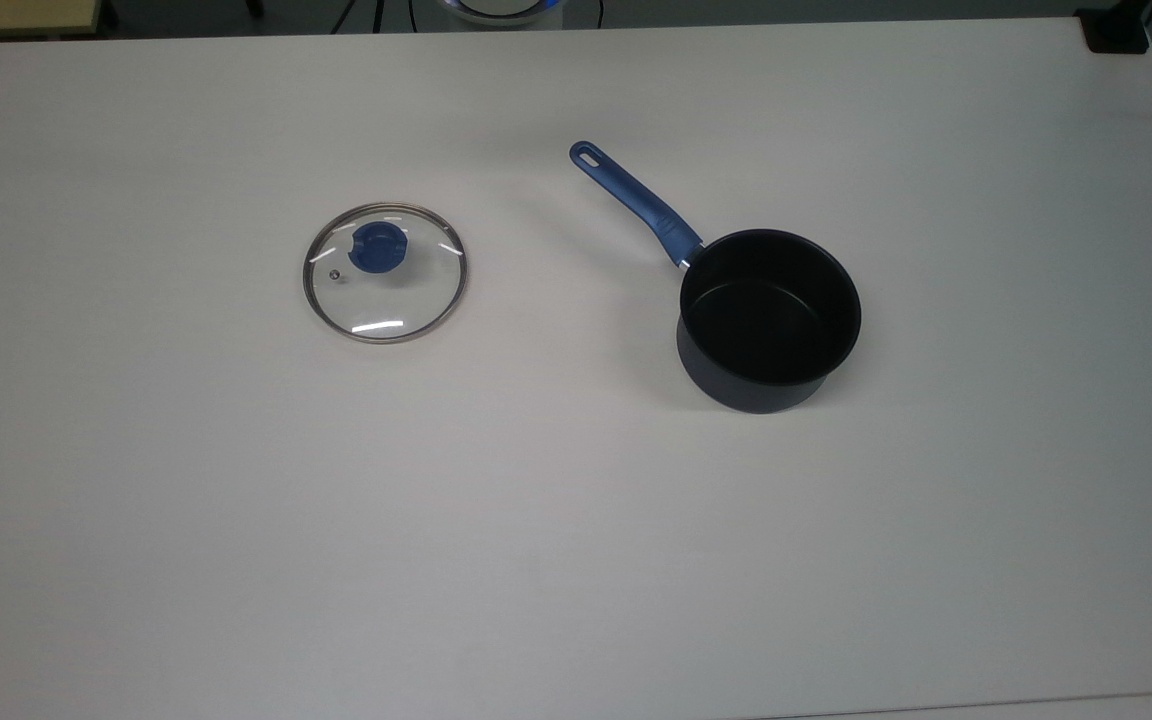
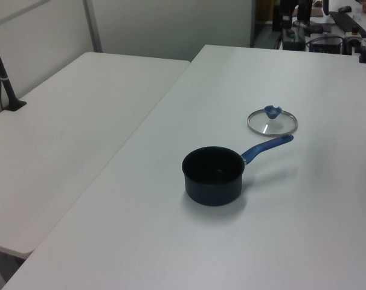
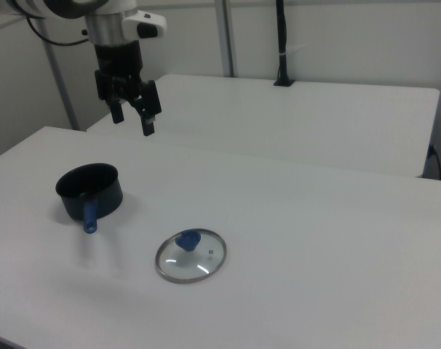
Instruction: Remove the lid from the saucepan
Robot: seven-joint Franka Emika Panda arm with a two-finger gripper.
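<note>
On white table [image 1: 576, 550], lid [image 1: 385, 272] lies unlabelled.

On the bench [image 1: 576, 560] stand two obstacles: the lid [image 1: 385, 272] lying flat and the pan [image 1: 768, 320], well apart, leaving an open lane between them. In the top view, the pan's handle [image 1: 636, 203] juts up-left into that lane.

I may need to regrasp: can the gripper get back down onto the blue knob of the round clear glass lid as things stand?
Probably yes. The gripper hangs open high above the white table, and the glass lid lies flat and alone, blue knob up, well apart from the dark saucepan. Nothing stands over it.
</note>
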